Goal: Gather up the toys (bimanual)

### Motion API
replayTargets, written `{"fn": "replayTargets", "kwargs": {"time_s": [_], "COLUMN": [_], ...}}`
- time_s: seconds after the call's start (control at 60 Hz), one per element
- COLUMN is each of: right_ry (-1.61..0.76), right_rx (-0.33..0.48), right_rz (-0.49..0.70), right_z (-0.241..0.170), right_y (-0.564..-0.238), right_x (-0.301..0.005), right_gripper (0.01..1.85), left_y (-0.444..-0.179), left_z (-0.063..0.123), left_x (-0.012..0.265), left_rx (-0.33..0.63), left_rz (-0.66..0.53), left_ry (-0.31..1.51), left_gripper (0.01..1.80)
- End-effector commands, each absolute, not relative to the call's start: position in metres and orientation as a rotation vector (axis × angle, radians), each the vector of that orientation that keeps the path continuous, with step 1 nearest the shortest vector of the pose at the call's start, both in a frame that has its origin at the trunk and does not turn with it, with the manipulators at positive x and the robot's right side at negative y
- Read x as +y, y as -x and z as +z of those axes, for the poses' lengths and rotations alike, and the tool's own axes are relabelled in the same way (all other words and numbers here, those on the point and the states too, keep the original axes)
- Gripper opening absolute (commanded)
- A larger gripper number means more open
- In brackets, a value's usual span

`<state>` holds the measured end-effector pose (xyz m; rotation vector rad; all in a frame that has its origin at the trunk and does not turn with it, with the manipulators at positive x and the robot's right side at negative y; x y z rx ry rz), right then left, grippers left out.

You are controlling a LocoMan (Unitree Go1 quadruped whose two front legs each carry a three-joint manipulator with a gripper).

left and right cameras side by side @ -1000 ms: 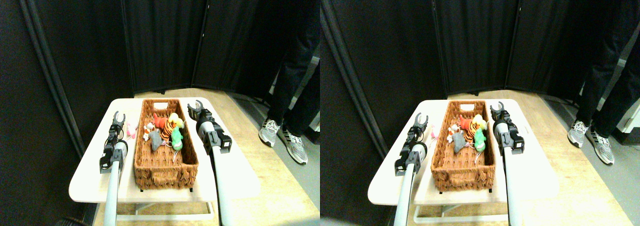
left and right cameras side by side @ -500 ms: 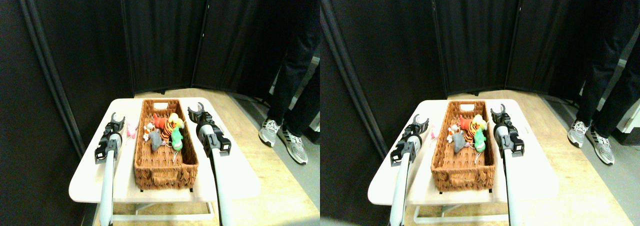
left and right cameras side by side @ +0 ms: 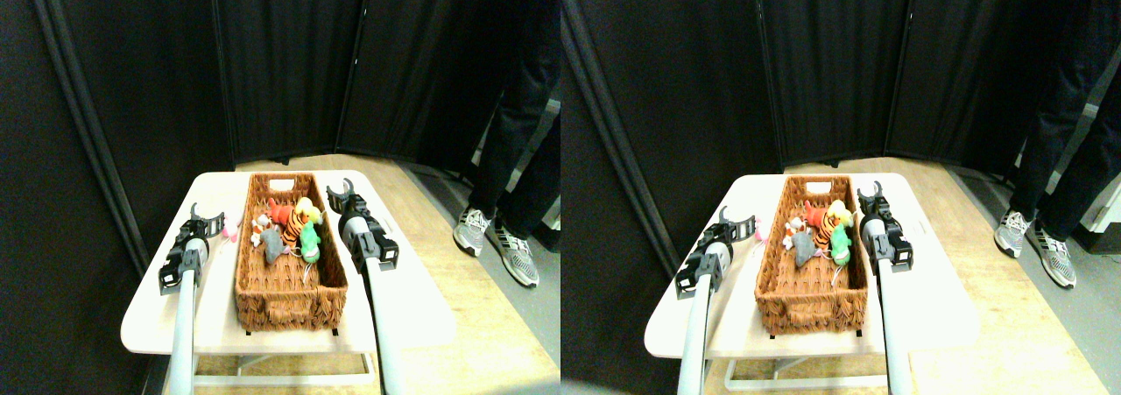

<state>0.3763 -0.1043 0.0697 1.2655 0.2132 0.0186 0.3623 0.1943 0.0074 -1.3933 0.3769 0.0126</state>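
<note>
My left gripper [left and right cameras side by side: 204, 212] hangs over the left strip of the white table [left and right cameras side by side: 158, 312], its two curved jaws spread apart with nothing between them. Just beside it, on the table between the gripper and the wicker basket [left and right cameras side by side: 289, 297], lies a pink toy [left and right cameras side by side: 230, 229]; I would say the toy is close to the jaws but not touching them, though it is small and washed out at this range.

My right gripper [left and right cameras side by side: 339, 191] is raised at the basket's right rim, toward the far half, and its jaws also stand apart and hold nothing.

The other toys sit inside the basket, bunched together in its middle part: a red toy [left and right cameras side by side: 278, 212] farthest back, a yellow toy [left and right cameras side by side: 306, 208] next to it at the right, an orange tiger-striped toy [left and right cameras side by side: 293, 225] in the centre, a grey toy [left and right cameras side by side: 272, 244] on the left, and a green toy [left and right cameras side by side: 310, 244] against the right wall. A whitish toy [left and right cameras side by side: 259, 231] shows at the left of the heap (its markings are too small for me to make out). The nearest part of the basket shows mostly its woven floor.

A person's legs [left and right cameras side by side: 517, 123] in dark trousers and grey sneakers stand on the floor to the right of the table.
</note>
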Motion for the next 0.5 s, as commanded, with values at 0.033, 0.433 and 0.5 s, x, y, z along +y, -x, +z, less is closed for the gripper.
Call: {"fn": "replayTargets", "kwargs": {"time_s": [0.033, 0.433, 0.5], "right_ry": [-1.258, -1.264, -1.259], "right_rx": [0.190, 0.184, 0.178], "right_rz": [0.013, -0.004, -0.011], "right_z": [0.071, 0.068, 0.067], "right_y": [-0.379, -0.380, -0.380], "right_x": [-0.103, -0.099, -0.099], "right_gripper": [0.26, 0.17, 0.16], "left_y": [-0.364, -0.371, -0.373], "left_z": [0.018, 0.022, 0.023], "left_x": [0.185, 0.161, 0.156], "left_rx": [0.331, 0.339, 0.341], "left_rz": [-0.063, -0.120, -0.121], "left_ry": [1.399, 1.484, 1.501], "left_gripper": [0.65, 0.55, 0.54]}}
